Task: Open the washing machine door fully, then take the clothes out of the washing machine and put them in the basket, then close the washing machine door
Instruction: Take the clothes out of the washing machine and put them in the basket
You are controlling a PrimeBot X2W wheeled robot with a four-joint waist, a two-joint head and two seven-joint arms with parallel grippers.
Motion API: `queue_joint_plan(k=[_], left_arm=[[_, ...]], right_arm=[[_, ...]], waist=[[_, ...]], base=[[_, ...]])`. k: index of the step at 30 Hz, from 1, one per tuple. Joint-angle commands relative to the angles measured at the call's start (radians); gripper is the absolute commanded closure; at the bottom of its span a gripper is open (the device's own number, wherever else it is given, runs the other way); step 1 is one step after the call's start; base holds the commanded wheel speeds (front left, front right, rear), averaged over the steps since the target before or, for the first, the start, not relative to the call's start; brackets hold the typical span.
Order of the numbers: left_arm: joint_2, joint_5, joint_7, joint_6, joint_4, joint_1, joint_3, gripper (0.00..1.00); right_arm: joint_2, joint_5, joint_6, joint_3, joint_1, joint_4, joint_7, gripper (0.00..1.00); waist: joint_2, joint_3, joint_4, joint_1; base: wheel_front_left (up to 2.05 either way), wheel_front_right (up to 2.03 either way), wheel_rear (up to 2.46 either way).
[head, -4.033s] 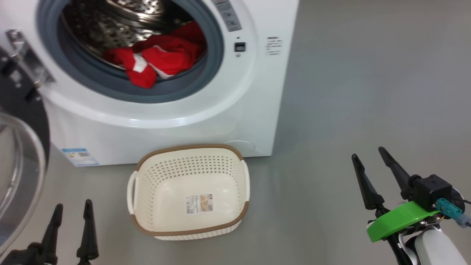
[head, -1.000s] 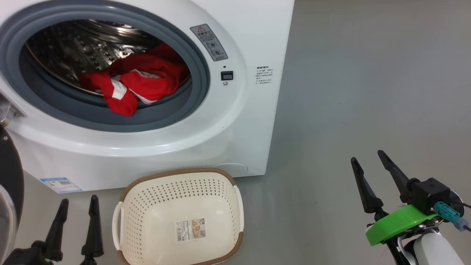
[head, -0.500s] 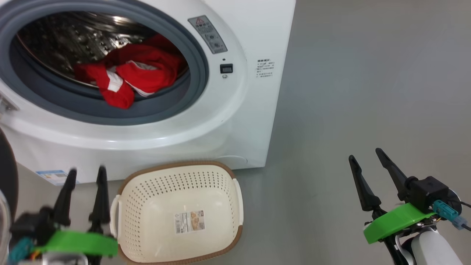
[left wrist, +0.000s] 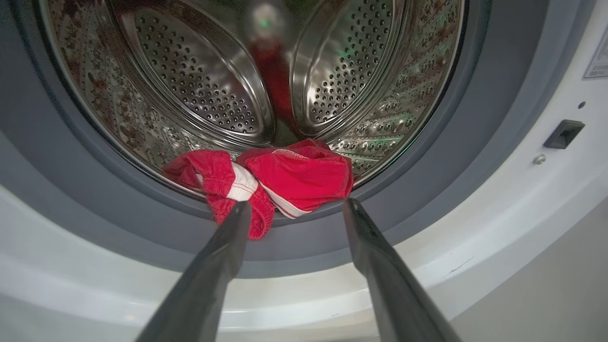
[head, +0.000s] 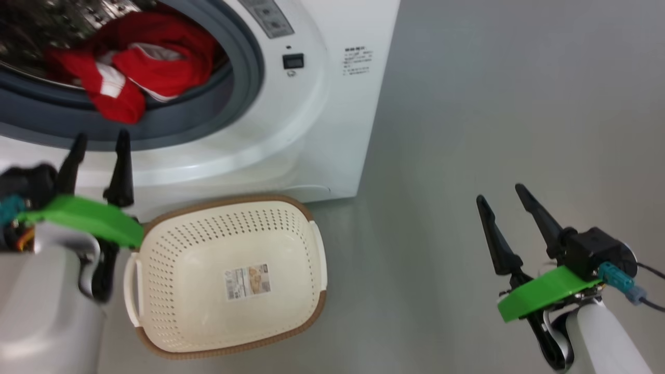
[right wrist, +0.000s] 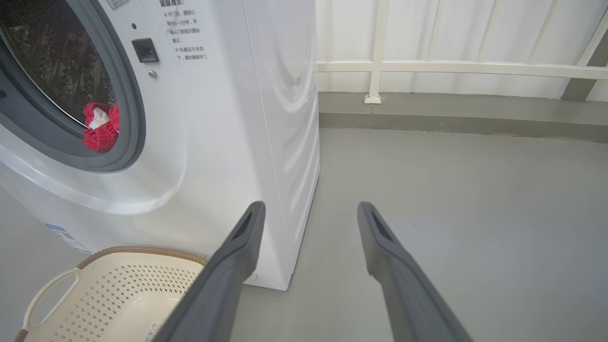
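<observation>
Clothes (head: 130,62) are seen in the head view heaped at the front lip of the washing machine (head: 311,130), red with white trim, one fold drooping over the grey gasket (head: 197,117). The left claw (head: 102,136) is held just below that opening, its fingers spread apart with nothing between them. The basket (head: 228,199) is set on the floor (head: 493,104) close against the machine's foot, and no garment is held in it. The right claw (head: 499,193) is parked well apart to the right, likewise spread and empty.

In the left wrist view the left claw (left wrist: 297,204) is lined up with the clothes (left wrist: 294,175): the larger bundle is framed between the two fingers, and no contact can be made out. The removal step is judged barely begun. A deep reach is advised, so that fabric is pinched rather than rubber, and a lift over the gasket before any pull.

In the right wrist view the right claw (right wrist: 309,206) is pointed at bare floor past the machine's corner, with the basket's rim (right wrist: 137,249) at lower left.
</observation>
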Motion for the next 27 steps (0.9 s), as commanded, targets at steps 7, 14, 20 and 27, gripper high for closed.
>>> queue_joint_plan(k=[7,14,20,27], left_arm=[[0.071,-0.035,0.033,-0.003,0.130,-0.217,-0.054,0.00],[0.096,-0.057,0.058,-0.003,0.276,-0.378,-0.147,0.00],[0.134,-0.075,0.069,-0.003,0.365,-0.482,-0.226,0.00],[0.176,-0.096,0.060,-0.003,0.441,-0.574,-0.293,0.00]], right_arm=[[0.016,-0.009,0.002,0.018,-0.060,-0.039,-0.012,0.00],[0.034,-0.014,0.002,0.040,-0.105,-0.046,-0.012,0.00],[0.047,-0.014,0.002,0.063,-0.135,-0.046,-0.012,0.00],[0.059,-0.013,0.002,0.085,-0.152,-0.044,-0.012,0.00]], waist=[[0.0000,0.099,-0.048,0.0000],[0.0000,0.164,-0.081,0.0000],[0.0000,0.208,-0.117,0.0000],[0.0000,0.247,-0.150,0.0000]], base=[[0.00,0.00,0.00],[0.00,0.00,0.00],[0.00,0.00,0.00],[0.00,0.00,0.00]])
